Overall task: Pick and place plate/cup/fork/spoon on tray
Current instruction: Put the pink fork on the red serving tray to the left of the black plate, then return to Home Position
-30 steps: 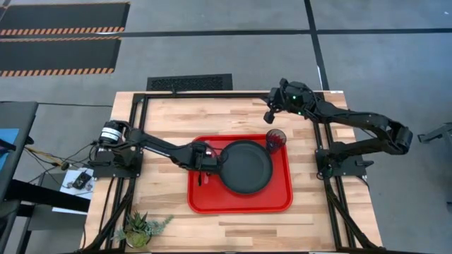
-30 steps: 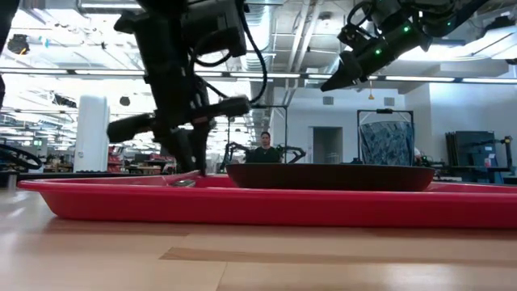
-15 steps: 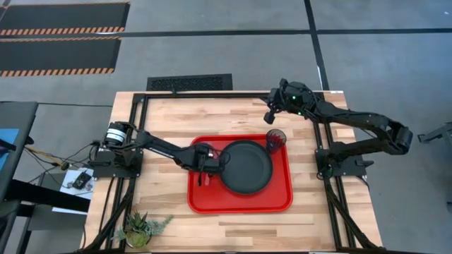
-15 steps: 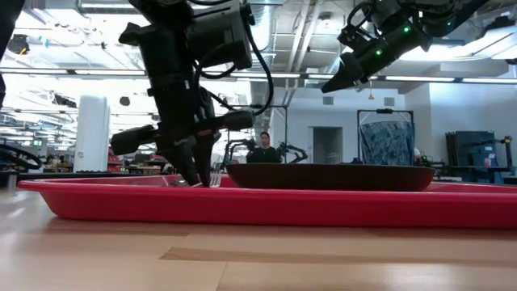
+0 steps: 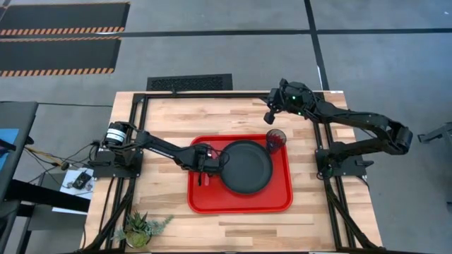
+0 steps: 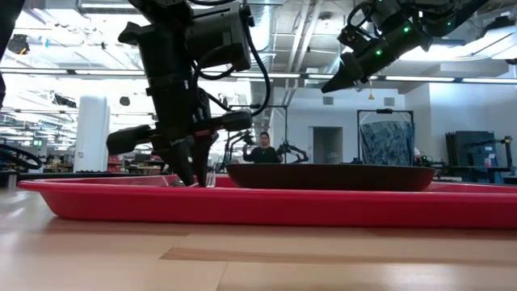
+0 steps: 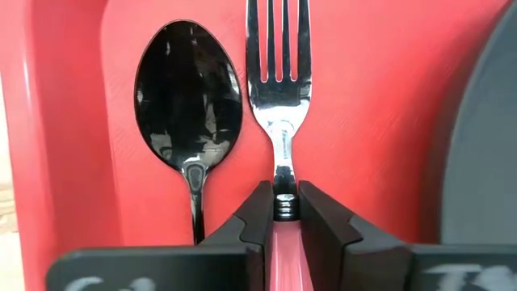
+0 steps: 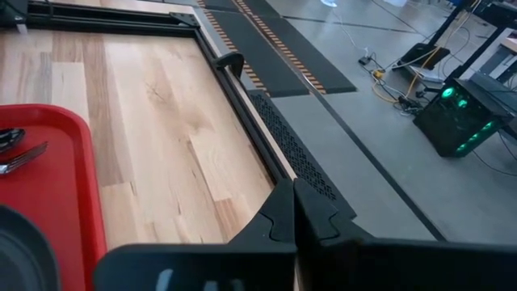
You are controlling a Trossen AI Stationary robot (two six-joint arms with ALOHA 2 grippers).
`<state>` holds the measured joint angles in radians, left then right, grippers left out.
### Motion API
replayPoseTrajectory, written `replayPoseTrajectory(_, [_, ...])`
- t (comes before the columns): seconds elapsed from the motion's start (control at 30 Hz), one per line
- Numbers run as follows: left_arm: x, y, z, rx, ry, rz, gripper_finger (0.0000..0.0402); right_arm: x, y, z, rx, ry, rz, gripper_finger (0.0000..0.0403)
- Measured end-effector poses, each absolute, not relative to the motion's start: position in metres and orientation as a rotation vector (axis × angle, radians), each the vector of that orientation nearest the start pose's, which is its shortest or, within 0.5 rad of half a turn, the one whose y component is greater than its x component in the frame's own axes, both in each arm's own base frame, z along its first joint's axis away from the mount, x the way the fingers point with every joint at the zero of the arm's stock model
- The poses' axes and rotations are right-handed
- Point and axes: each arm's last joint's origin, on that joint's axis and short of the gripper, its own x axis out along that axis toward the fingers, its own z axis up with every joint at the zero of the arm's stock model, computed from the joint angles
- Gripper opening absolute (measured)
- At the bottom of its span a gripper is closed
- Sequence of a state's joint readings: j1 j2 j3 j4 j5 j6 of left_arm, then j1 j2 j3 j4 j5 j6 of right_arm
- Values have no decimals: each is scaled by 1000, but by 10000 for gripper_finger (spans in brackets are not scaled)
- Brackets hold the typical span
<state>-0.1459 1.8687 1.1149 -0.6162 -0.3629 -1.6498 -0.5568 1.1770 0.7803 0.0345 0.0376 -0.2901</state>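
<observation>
Left hand (image 7: 279, 212): low over the red tray (image 5: 240, 201), near its 9 o'clock edge; fingers (image 7: 257, 218) pinching the red handle of the fork (image 7: 277, 121) just behind the metal neck. Fork is held tilted, tines raised off the tray floor and pointing away from the hand.

Spoon (image 7: 187, 105): dark metal, flat on the tray, just beside the fork and parallel to it, on the side toward the tray's rim; apart from the hand's fingers.

Plate (image 5: 246, 166): matte black, round, at the tray's centre, at 3 o'clock from the left hand and close to it.

Cup (image 5: 275, 138): smoky tumbler, upright in the tray's 1 o'clock corner, just beside the plate's rim.

Right hand (image 5: 270, 117): raised above the bare tabletop (image 5: 176, 120) at 12 o'clock from the cup, well off the tray; fingers (image 8: 279, 212) pressed together, nothing between them.

Surface: light wooden tabletop in a black frame; small potted plant (image 5: 140, 228) at its 7 o'clock corner.

Room: grey floor with hazard-striped mats (image 5: 63, 37); in the low view a person (image 6: 262, 149) sits far behind the tray.
</observation>
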Motion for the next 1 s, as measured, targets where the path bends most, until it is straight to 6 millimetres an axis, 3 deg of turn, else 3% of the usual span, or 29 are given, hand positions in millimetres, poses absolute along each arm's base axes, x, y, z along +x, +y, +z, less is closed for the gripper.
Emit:
replayPoseTrajectory(0.63, [334, -40, 140, -1045, 855, 1119, 95, 219, -137, 274, -188, 438, -531, 4])
replayPoseTrajectory(1.0, [323, -36, 169, -893, 838, 1071, 96, 219, -137, 274, -207, 441, -528, 4])
